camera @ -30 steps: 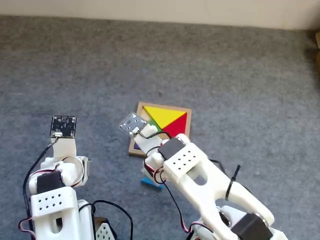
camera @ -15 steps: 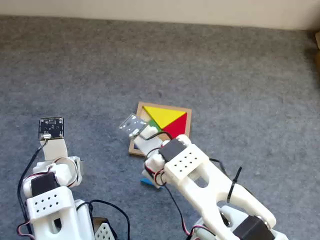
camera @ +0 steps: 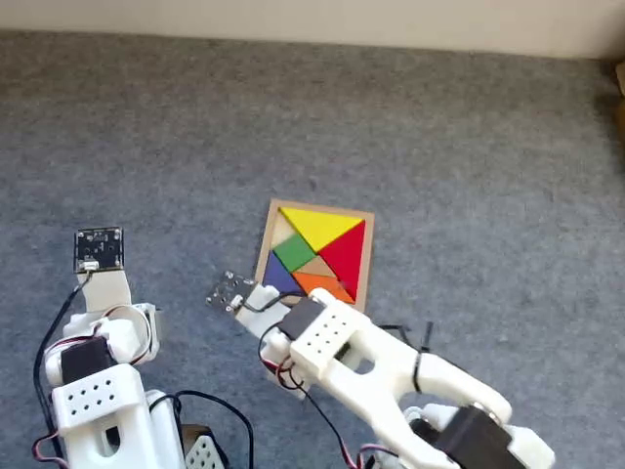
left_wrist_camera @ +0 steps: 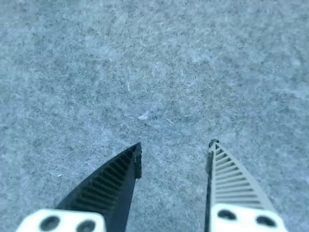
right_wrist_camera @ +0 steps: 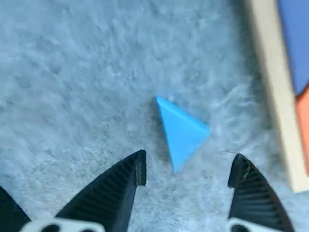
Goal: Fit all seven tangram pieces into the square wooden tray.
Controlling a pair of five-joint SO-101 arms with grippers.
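Observation:
The square wooden tray (camera: pixel 267 256) lies mid-table with yellow (camera: pixel 317 227), red (camera: pixel 349 254), green (camera: pixel 293 252), dark blue (camera: pixel 278 277) and orange (camera: pixel 320 284) pieces in it. Two wood-coloured patches show among them. A light blue triangle (right_wrist_camera: pixel 182 130) lies on the carpet just outside the tray's rim (right_wrist_camera: pixel 273 96). My right gripper (right_wrist_camera: pixel 189 169) is open above it, one finger on each side, not touching. The right arm (camera: pixel 332 337) stands at the tray's near left corner. My left gripper (left_wrist_camera: pixel 175 152) is open over bare carpet, far left of the tray.
Grey carpet covers the whole table. The left arm (camera: pixel 98 362) stands at the near left with cables (camera: pixel 210 401) beside its base. A pale wall strip (camera: pixel 312 20) runs along the far edge.
The right arm has swung off the tray toward its near left corner, uncovering the pieces inside. The left arm shifted a little left, then kept still.

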